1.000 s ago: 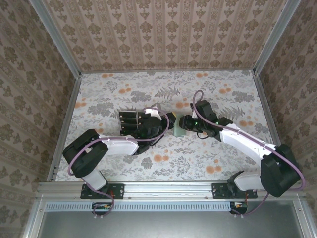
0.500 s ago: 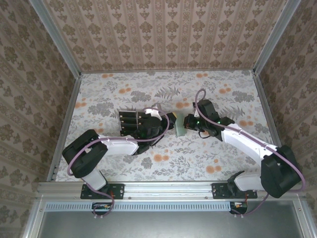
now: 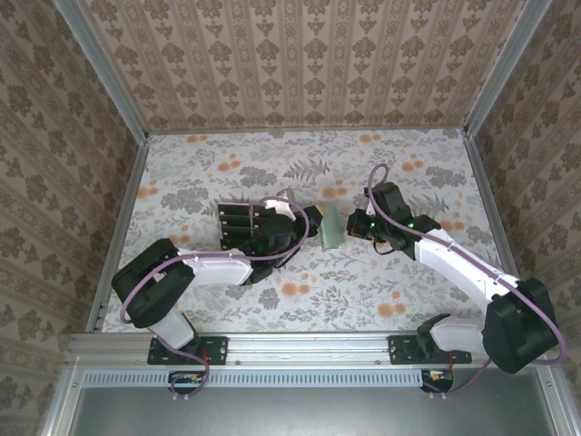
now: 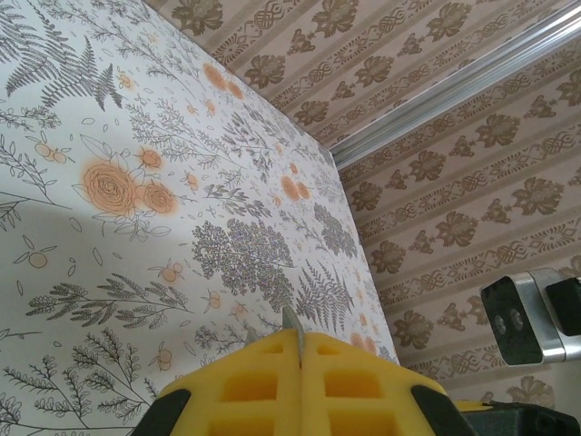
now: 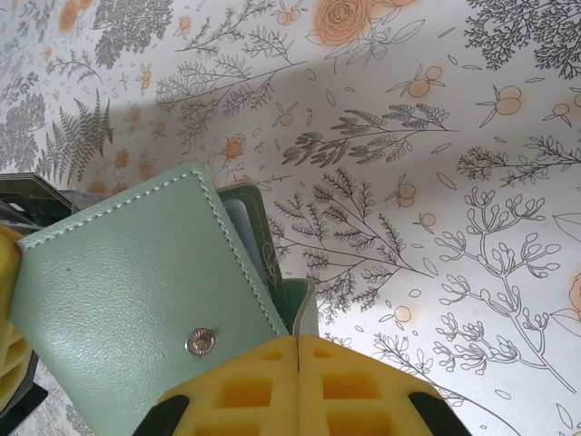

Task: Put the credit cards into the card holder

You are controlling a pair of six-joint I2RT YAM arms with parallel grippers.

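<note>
The card holder (image 3: 331,227) is held up on its edge over the middle of the floral table (image 3: 209,163), between the two grippers. The left gripper (image 3: 317,230) is closed on its left side, with a thin pale rim between the pads. The right gripper (image 5: 300,343) is also closed and pinches an inner flap. The credit cards (image 3: 238,222) lie further left, apart from it.

Top camera overlooks the table (image 3: 408,173); wrist cameras skim it closely.

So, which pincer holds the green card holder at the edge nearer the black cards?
The left pincer; it pinches the edge of the card holder facing the black cards, while the right pincer grips the opposite flap.
</note>
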